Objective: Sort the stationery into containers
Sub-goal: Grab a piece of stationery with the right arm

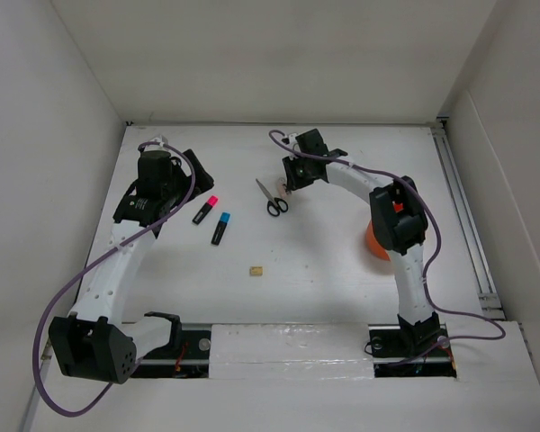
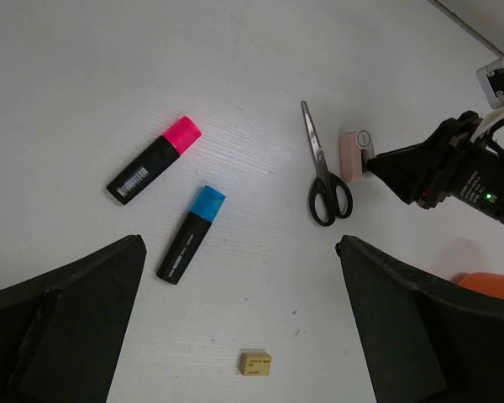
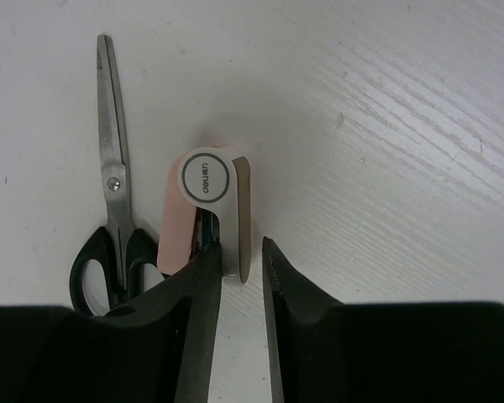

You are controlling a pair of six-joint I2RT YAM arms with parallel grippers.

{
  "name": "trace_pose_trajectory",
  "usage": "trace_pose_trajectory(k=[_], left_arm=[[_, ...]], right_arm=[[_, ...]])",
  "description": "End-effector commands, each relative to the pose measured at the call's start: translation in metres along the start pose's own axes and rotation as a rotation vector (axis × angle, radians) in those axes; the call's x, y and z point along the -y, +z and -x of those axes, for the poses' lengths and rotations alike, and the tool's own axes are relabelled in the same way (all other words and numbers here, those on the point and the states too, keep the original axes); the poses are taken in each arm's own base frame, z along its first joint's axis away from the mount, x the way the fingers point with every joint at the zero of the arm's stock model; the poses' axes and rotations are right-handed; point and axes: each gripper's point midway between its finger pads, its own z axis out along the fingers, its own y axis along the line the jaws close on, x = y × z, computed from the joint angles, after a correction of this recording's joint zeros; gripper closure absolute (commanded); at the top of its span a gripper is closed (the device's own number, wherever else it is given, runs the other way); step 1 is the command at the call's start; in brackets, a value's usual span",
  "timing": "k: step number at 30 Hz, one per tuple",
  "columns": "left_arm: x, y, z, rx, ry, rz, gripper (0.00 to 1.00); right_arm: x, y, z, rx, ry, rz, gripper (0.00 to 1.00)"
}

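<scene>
Stationery is lying loose on the white tabletop (image 1: 324,279), none of it in the orange cup (image 1: 373,243), which is sitting at the right and is mostly hidden behind the right arm.

Nearest the arm bases, the tiny tan eraser (image 2: 255,363) is lying flat as a small block, well apart from the rest.

Beyond it, the blue-black marker (image 2: 191,233) is lying with its long axis running near to far. Its blue cap is pointing far and slightly right.

Just left of that and a little farther, the pink-black marker (image 2: 154,159) is lying on a similar diagonal, with its pink cap at the far-right end and a white label on its black barrel.

Farther right, the black-handled scissors (image 2: 322,172) are lying closed, with the blades pointing far-left and the handle loops nearest.

The pinkish-white piece (image 3: 203,214) is lying just beside the scissors, roughly parallel to them, and is carrying a round white disc at its far end.

The right claw (image 3: 241,248) is sitting low over the near end of that piece. Its fingers (image 3: 197,302) are parted by a narrow slot, and the right one is showing a sliver of tabletop between itself and the piece, so it is not clamping.

The left claw (image 2: 241,243) is hovering above the markers, spread wide and holding nothing.
</scene>
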Motion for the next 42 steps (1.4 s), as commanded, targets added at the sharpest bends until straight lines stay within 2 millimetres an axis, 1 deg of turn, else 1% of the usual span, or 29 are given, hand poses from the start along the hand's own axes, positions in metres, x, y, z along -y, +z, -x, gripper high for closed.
trace_pose_trajectory(k=[1, 3, 5, 8, 9, 10, 13, 14, 16, 18, 19, 21, 22, 23, 24, 26, 27, 29, 30, 31, 32, 33, 35, 36, 37, 38, 40, 41, 42], left_arm=[[0.006, -0.005, 0.007, 0.033, 0.013, -0.033, 0.01], [0.006, -0.005, 0.007, 0.033, 0.013, -0.033, 0.01], [0.006, -0.005, 0.007, 0.033, 0.013, -0.033, 0.01], [0.006, -0.005, 0.007, 0.033, 0.013, -0.033, 0.01], [0.006, -0.005, 0.007, 0.033, 0.013, -0.033, 0.01], [0.006, -0.005, 0.007, 0.033, 0.013, -0.033, 0.01], [0.006, -0.005, 0.007, 0.033, 0.013, -0.033, 0.01], [0.006, -0.005, 0.007, 0.033, 0.013, -0.033, 0.01], [0.006, -0.005, 0.007, 0.033, 0.013, -0.033, 0.01], [0.006, -0.005, 0.007, 0.033, 0.013, -0.033, 0.01], [0.006, -0.005, 0.007, 0.033, 0.013, -0.033, 0.01], [0.006, -0.005, 0.007, 0.033, 0.013, -0.033, 0.01], [0.006, -0.005, 0.007, 0.033, 0.013, -0.033, 0.01], [0.006, -0.005, 0.007, 0.033, 0.013, -0.033, 0.01], [0.006, -0.005, 0.007, 0.033, 0.013, -0.033, 0.01], [0.006, -0.005, 0.007, 0.033, 0.013, -0.033, 0.01], [0.006, -0.005, 0.007, 0.033, 0.013, -0.033, 0.01], [0.007, -0.006, 0.006, 0.028, 0.014, -0.041, 0.01], [0.007, -0.006, 0.006, 0.028, 0.014, -0.041, 0.01], [0.007, -0.006, 0.006, 0.028, 0.014, -0.041, 0.01], [0.007, -0.006, 0.006, 0.028, 0.014, -0.041, 0.01], [0.007, -0.006, 0.006, 0.028, 0.014, -0.041, 0.01], [0.007, -0.006, 0.006, 0.028, 0.014, -0.041, 0.01], [0.007, -0.006, 0.006, 0.028, 0.014, -0.041, 0.01], [0.007, -0.006, 0.006, 0.028, 0.014, -0.041, 0.01], [0.007, -0.006, 0.006, 0.028, 0.014, -0.041, 0.01], [0.007, -0.006, 0.006, 0.028, 0.014, -0.041, 0.01], [0.007, -0.006, 0.006, 0.028, 0.014, -0.041, 0.01], [0.008, -0.005, 0.008, 0.035, 0.014, -0.046, 0.01]], right_arm=[[-0.005, 0.006, -0.004, -0.017, -0.009, 0.014, 0.67], [-0.008, 0.002, 0.000, -0.007, -0.011, 0.027, 0.67], [-0.010, 0.002, 0.000, -0.007, -0.002, 0.036, 0.64], [-0.016, -0.006, 0.008, 0.012, 0.003, 0.058, 0.61], [-0.015, -0.004, 0.005, 0.009, 0.004, 0.058, 0.61], [-0.016, -0.008, 0.009, 0.020, 0.002, 0.059, 0.61], [-0.018, -0.015, 0.013, 0.036, 0.008, 0.060, 0.55], [-0.019, -0.018, 0.016, 0.045, 0.006, 0.061, 0.52], [-0.015, -0.018, 0.017, 0.046, 0.016, 0.037, 0.50], [-0.018, -0.027, 0.028, 0.080, 0.014, 0.018, 0.49], [-0.018, -0.027, 0.028, 0.080, 0.014, 0.018, 0.49], [-0.020, -0.036, 0.036, 0.103, 0.019, 0.020, 0.49], [-0.021, -0.034, 0.035, 0.106, 0.013, 0.007, 0.49], [-0.025, -0.040, 0.040, 0.123, 0.019, -0.003, 0.49], [-0.024, -0.047, 0.047, 0.143, 0.018, -0.018, 0.49], [-0.028, -0.049, 0.048, 0.152, 0.021, -0.021, 0.49], [-0.034, -0.053, 0.052, 0.162, 0.014, -0.013, 0.49], [-0.038, -0.056, 0.054, 0.159, 0.022, 0.001, 0.49], [-0.044, -0.057, 0.057, 0.167, 0.013, 0.010, 0.49], [-0.047, -0.053, 0.055, 0.156, 0.009, 0.003, 0.49], [-0.047, -0.055, 0.056, 0.152, 0.009, 0.002, 0.49], [-0.049, -0.049, 0.053, 0.145, 0.005, -0.008, 0.49], [-0.044, -0.040, 0.051, 0.131, 0.020, -0.033, 0.49], [-0.041, -0.039, 0.046, 0.109, 0.023, -0.047, 0.49], [-0.045, -0.037, 0.050, 0.117, 0.014, -0.056, 0.49], [-0.048, -0.029, 0.040, 0.087, 0.017, -0.064, 0.49], [-0.046, -0.026, 0.039, 0.078, 0.011, -0.103, 0.48], [-0.049, -0.024, 0.044, 0.090, 0.005, -0.110, 0.48], [-0.046, -0.022, 0.041, 0.076, 0.006, -0.126, 0.48]])
